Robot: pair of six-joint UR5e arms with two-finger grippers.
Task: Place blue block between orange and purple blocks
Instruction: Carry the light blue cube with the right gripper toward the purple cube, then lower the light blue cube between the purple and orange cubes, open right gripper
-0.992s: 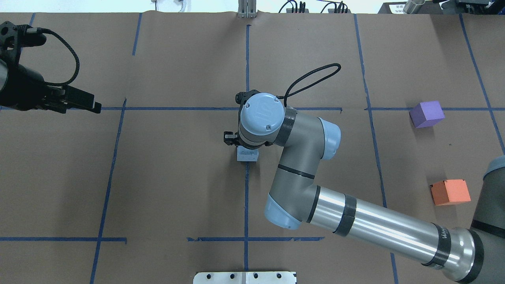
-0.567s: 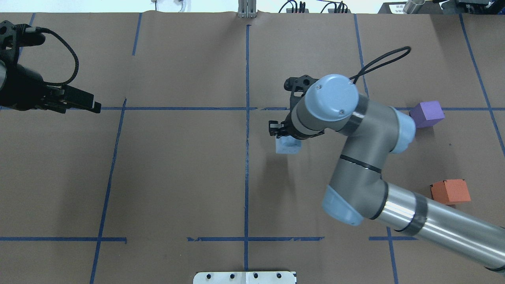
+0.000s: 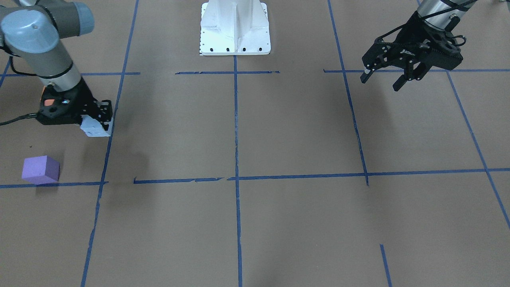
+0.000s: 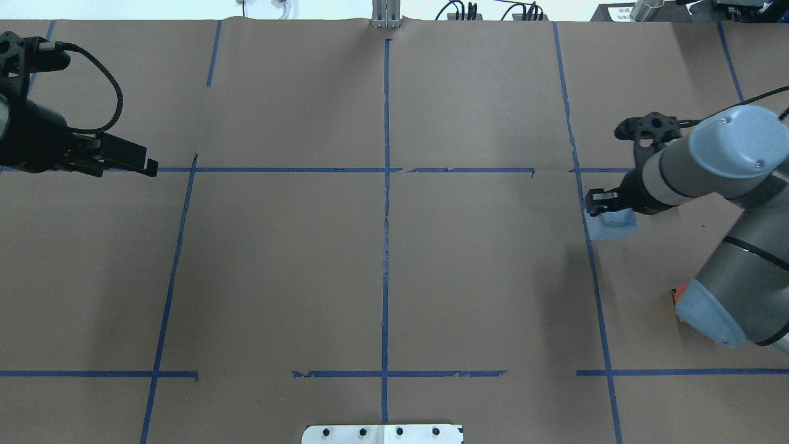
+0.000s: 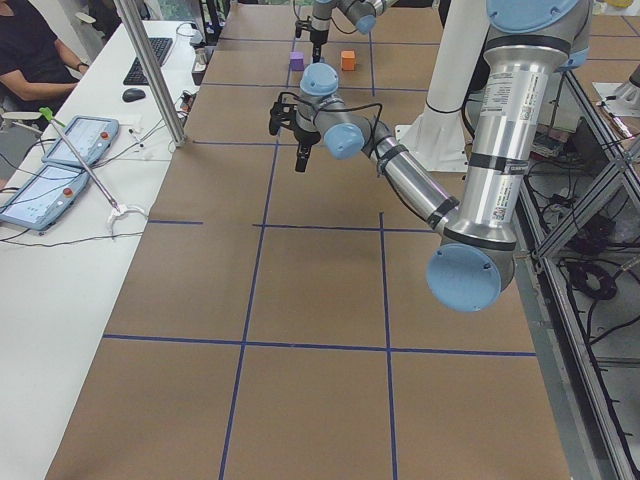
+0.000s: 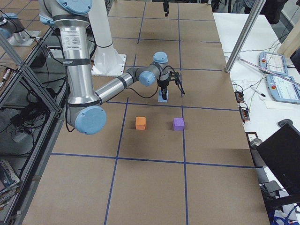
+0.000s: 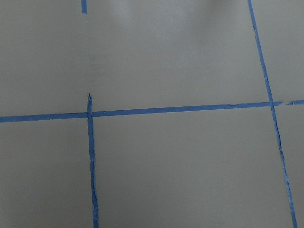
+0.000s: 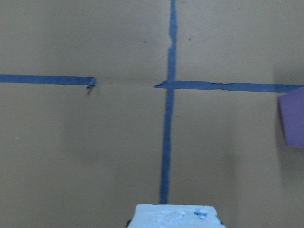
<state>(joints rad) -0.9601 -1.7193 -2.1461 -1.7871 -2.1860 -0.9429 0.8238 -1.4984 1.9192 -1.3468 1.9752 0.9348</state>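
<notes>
Blue block (image 4: 611,226) is clamped in the right gripper (image 4: 609,214), apparently lifted, near the orange block (image 6: 140,123) and purple block (image 6: 178,124), not between them; the left gripper (image 3: 381,81) is spread wide.

small white lettering on left gripper (image 3: 380,83), not legible

Robotics lab: tape-gridded paper table (image 4: 277,246), teach pendants (image 5: 82,140), operator (image 5: 30,50) at keyboard (image 5: 150,52).
</notes>
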